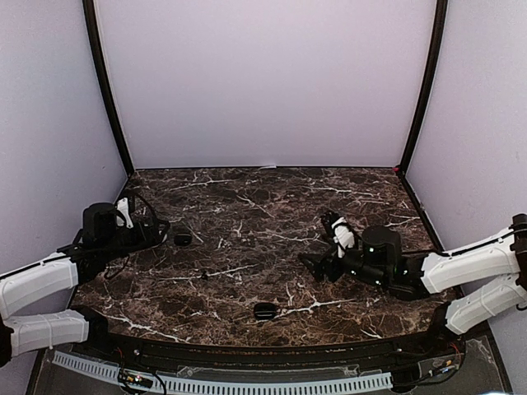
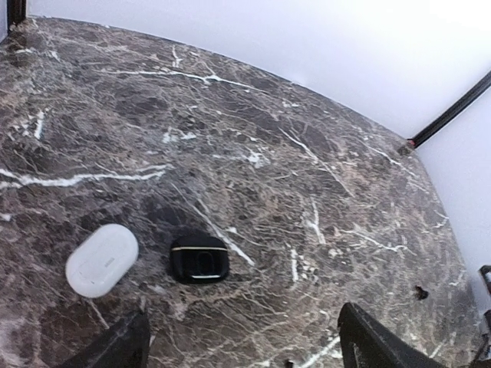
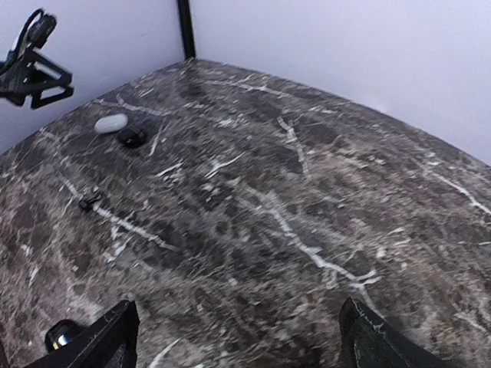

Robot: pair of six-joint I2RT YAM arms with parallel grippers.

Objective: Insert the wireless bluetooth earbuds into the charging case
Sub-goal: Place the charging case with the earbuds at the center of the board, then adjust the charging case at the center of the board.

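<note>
A small black earbud lies on the marble, left of centre; it also shows as a dark speck in the left wrist view, earbud, and in the right wrist view, earbud. A closed black charging case sits beside a closed white case, just ahead of my left gripper, which is open and holds nothing. The same black case lies right of the left gripper. My right gripper is open over marble where a second small black earbud lies, right of centre.
A second glossy black case rests near the table's front edge, and shows at the lower left of the right wrist view, case. Lilac walls with black corner posts enclose the table on three sides.
</note>
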